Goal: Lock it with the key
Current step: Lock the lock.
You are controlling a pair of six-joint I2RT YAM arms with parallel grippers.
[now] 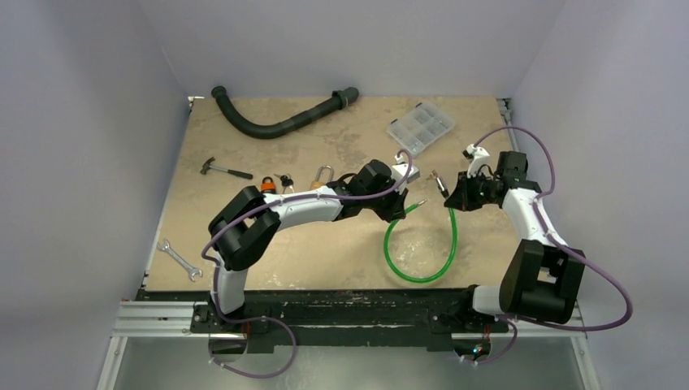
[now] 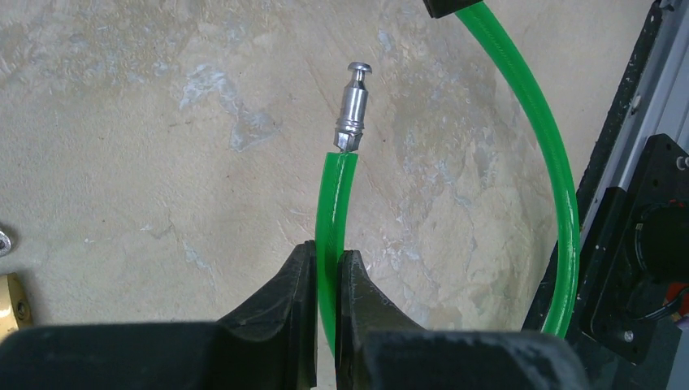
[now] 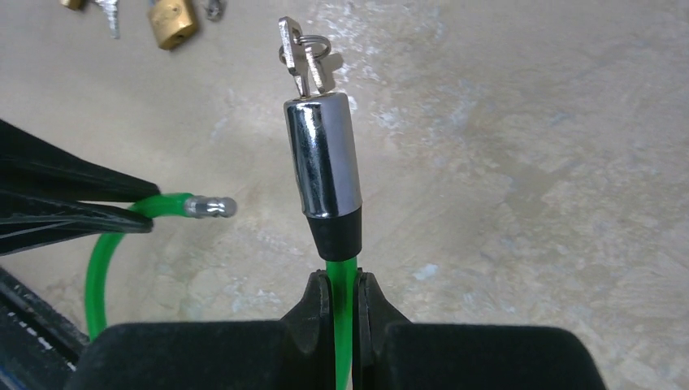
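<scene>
A green cable lock (image 1: 422, 272) hangs in a loop between my two grippers above the table. My left gripper (image 2: 327, 260) is shut on the cable just behind its bare metal pin end (image 2: 354, 106). My right gripper (image 3: 344, 284) is shut on the cable just below the chrome lock cylinder (image 3: 323, 158). A key on a small ring (image 3: 302, 57) sticks out of the cylinder's top. The pin (image 3: 210, 207) is apart from the cylinder, off to its left in the right wrist view. In the top view the left gripper (image 1: 404, 207) and right gripper (image 1: 451, 195) face each other.
Brass padlocks (image 1: 321, 177) and an orange padlock with keys (image 1: 270, 184) lie at mid-left. A hammer (image 1: 225, 169), a wrench (image 1: 180, 260), a black hose (image 1: 280, 122) and a clear compartment box (image 1: 420, 127) lie around the table.
</scene>
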